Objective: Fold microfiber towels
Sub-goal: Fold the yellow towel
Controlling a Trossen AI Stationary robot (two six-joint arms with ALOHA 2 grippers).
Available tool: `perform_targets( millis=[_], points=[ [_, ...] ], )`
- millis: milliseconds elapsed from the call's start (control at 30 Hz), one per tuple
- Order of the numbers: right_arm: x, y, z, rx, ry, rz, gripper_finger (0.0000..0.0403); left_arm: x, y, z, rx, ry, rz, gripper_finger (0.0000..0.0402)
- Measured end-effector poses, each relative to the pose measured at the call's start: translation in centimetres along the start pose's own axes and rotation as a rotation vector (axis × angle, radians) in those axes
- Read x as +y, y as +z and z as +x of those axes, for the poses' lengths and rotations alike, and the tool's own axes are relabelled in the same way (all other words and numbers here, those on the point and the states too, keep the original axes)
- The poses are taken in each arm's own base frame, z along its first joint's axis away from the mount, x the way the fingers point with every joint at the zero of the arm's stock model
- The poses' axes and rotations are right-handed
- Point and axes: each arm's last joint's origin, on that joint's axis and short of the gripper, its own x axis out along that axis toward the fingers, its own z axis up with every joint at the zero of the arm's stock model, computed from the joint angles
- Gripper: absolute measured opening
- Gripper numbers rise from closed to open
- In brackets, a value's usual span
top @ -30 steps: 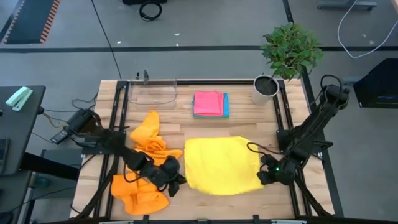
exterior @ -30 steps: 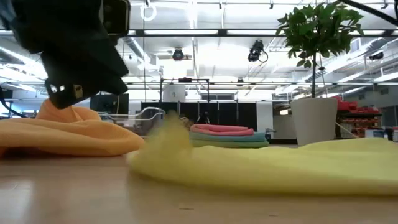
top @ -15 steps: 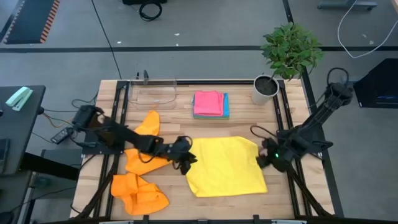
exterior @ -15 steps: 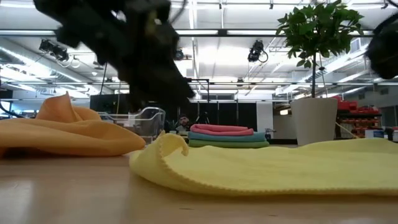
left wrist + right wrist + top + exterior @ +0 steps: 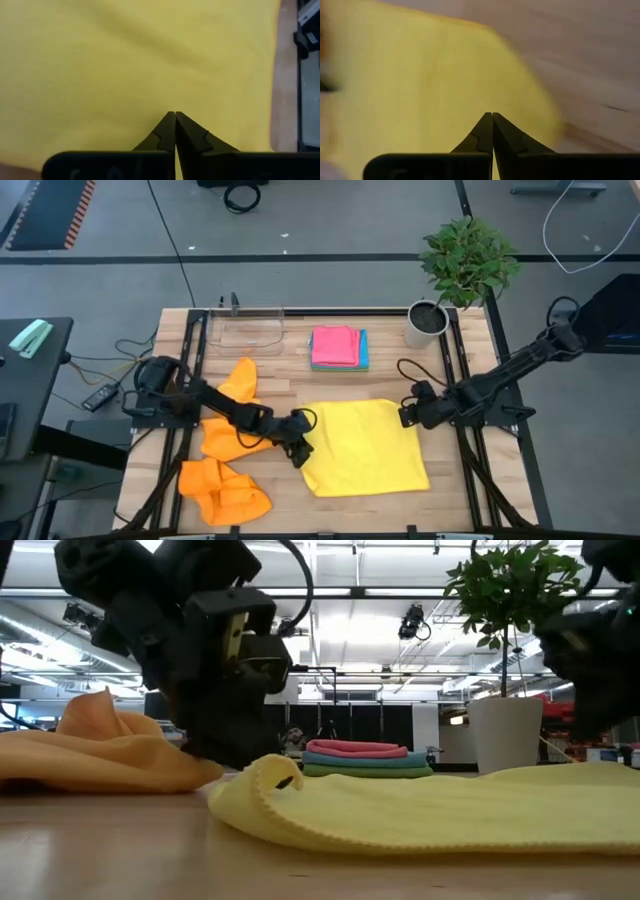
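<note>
Toward the front edge of the slatted wooden tabletop, a soft yellow towel lies spread, roughly square, its rippled hem curled up at the left corner. Left of it sit two rumpled orange towels, crumpled with no clear axis. The left claw rests at the yellow towel's left edge, fingers pressed together; the right claw, also pressed together, sits at its far right corner. Toward the far edge lies a folded pink-topped stack, beside a clear plastic tray and a white-potted plant.
</note>
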Motion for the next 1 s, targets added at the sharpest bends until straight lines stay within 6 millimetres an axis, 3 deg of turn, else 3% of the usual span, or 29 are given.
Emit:
perform_targets(
  millis=[167, 333, 533, 733, 1000],
  points=[
    [-1.9, 0.4, 0.7, 0.035, -0.149, 0.052, 0.0008, -0.5, -0.4, 0.0, -0.003, -0.008, 0.017, 0.0012],
    [-2.6, 0.4, 1.1, 0.049, -0.166, 0.076, 0.0012, -0.4, -0.4, 0.0, -0.003, -0.003, 0.012, 0.0023],
    [-2.4, 0.7, 0.4, 0.035, -0.098, 0.076, 0.0071, -0.6, -0.3, 0.0, -0.013, -0.011, 0.009, 0.0006],
    [-3.4, 0.8, 0.0, 0.050, -0.139, 0.110, 0.0143, -0.5, -0.3, 0.0, -0.013, -0.007, 0.013, 0.0025],
    [-4.2, 0.0, 2.7, 0.046, 0.065, 0.207, 0.0155, -0.5, -0.2, 0.0, -0.025, 0.003, 0.015, 0.0006]
  ],
)
